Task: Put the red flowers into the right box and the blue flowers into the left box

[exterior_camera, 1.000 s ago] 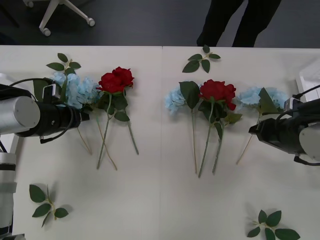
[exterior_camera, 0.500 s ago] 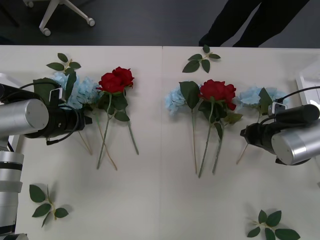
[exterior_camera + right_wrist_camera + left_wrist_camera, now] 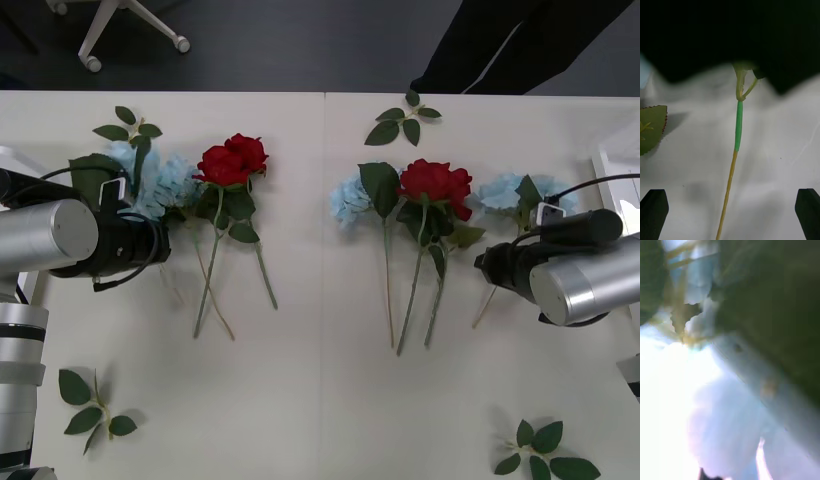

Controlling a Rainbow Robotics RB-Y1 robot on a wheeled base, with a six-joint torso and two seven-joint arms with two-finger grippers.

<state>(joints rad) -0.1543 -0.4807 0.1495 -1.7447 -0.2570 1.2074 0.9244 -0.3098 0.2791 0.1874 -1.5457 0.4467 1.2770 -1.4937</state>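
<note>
The right gripper (image 3: 730, 213) is spread wide, straddling the stem of the blue flowers (image 3: 508, 192) on the table's (image 3: 320, 400) right side; fingers (image 3: 653, 213) clear of it. The left gripper (image 3: 165, 242) sits against the left blue cluster (image 3: 160, 180); fingers nearly closed.

you have two flower bunches on the table (image 3: 320, 400): the left bunch (image 3: 215, 180) lies beside the left arm (image 3: 60, 235), the right bunch (image 3: 425, 195) beside the right arm (image 3: 575, 280).

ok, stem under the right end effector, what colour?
Green upper sleeve, tan-yellow below; the stem shows best in the right wrist view.
</note>
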